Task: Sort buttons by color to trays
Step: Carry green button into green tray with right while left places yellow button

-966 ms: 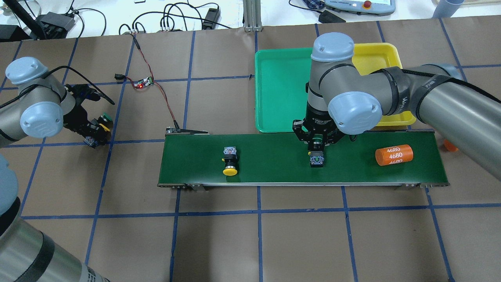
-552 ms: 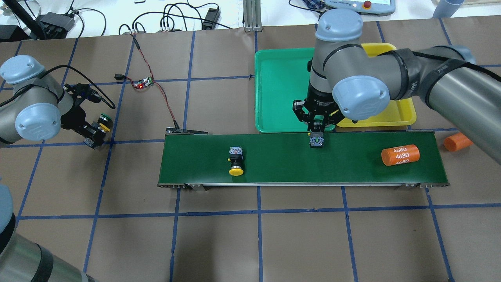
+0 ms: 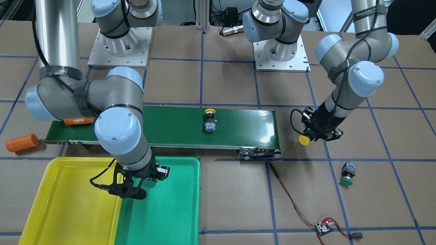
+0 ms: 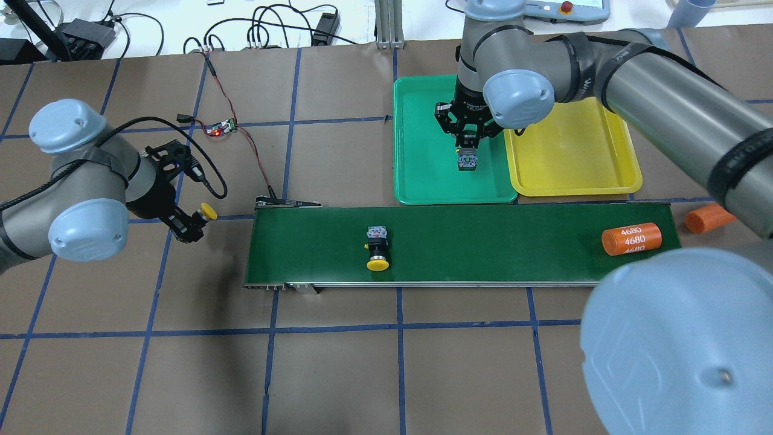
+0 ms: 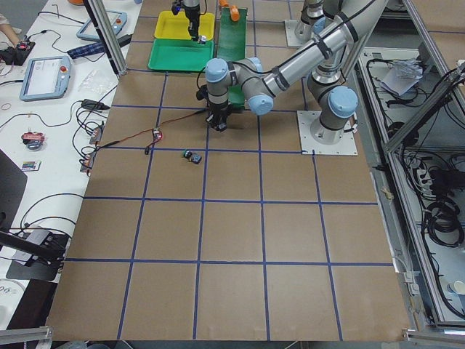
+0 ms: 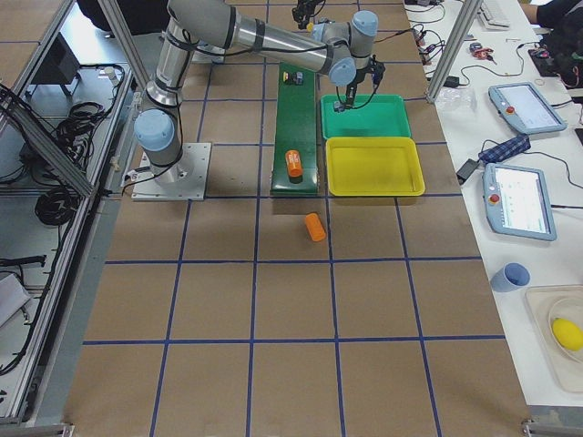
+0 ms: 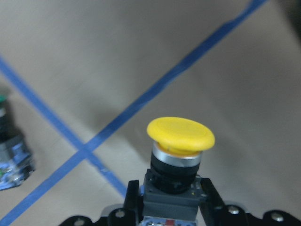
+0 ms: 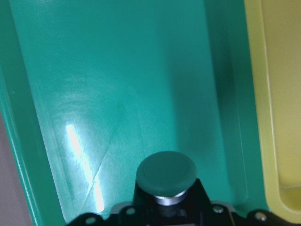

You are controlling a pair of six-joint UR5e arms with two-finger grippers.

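My right gripper (image 4: 467, 150) is shut on a green-capped button (image 4: 467, 161) and holds it over the green tray (image 4: 423, 175); the right wrist view shows the cap (image 8: 166, 172) above the tray floor (image 8: 117, 84). The yellow tray (image 4: 574, 151) lies beside it, bare. My left gripper (image 4: 192, 225) is shut on a yellow-capped button (image 4: 208, 211), held above the table left of the belt; its cap (image 7: 181, 134) shows in the left wrist view. Another yellow button (image 4: 377, 248) lies on the belt. A second green button (image 3: 348, 173) lies on the table.
The dark-green conveyor belt (image 4: 483, 241) carries an orange cylinder (image 4: 631, 238) near its right end. Another orange cylinder (image 4: 706, 219) lies on the table beyond that end. A small circuit board (image 4: 220, 127) with red-black wires runs to the belt's left end.
My right gripper carried the green button from the belt to over the green tray. My left gripper lifted the yellow button and moved toward the belt. The belt's button and cylinder drifted right.
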